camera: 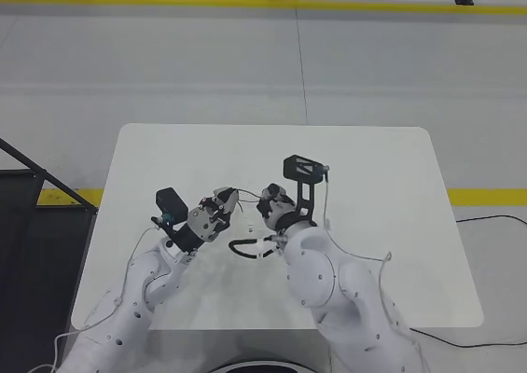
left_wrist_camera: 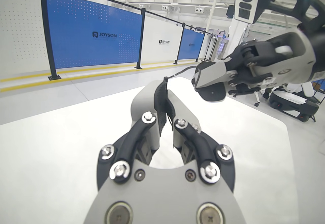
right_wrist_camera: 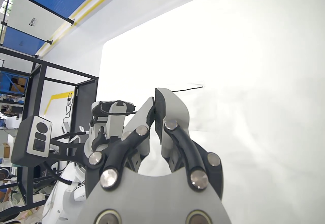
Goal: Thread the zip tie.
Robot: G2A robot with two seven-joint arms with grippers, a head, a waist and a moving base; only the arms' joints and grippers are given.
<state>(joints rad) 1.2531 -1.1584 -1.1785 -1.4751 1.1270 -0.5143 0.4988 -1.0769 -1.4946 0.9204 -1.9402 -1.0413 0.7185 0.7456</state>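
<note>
– Two grippers meet in your top view, close together over the white table point(camera: 384, 177), near its middle. Your left gripper point(camera: 228, 198) lies at nine o'clock of your right gripper point(camera: 265, 201), tips turned toward each other with a small gap between.
– And you can see the zip tie point(camera: 245, 193) there: a thin dark line bridging that gap, from one set of tips to the other.
– Go to your left wrist view. Your left gripper point(left_wrist_camera: 166, 94) has its pads pressed tight on one end of the zip tie point(left_wrist_camera: 180, 71), a small dark block showing right at the tips. From there the strap arcs across to your right gripper point(left_wrist_camera: 200, 80).
– Yes, and you see that one's fingers closed on the strap too. Both hang above the table point(left_wrist_camera: 50, 149).
– Now your right wrist view. Your right gripper point(right_wrist_camera: 155, 100) is clamped, pads touching, and a thin length of the zip tie point(right_wrist_camera: 189, 88) pokes out past the tips, over the table point(right_wrist_camera: 241, 45).
– Your left gripper point(right_wrist_camera: 113, 109) sits just beside it there. A dark strand point(right_wrist_camera: 119, 114) crosses its tip; you cannot tell from this view whether it is the same tie.
</note>
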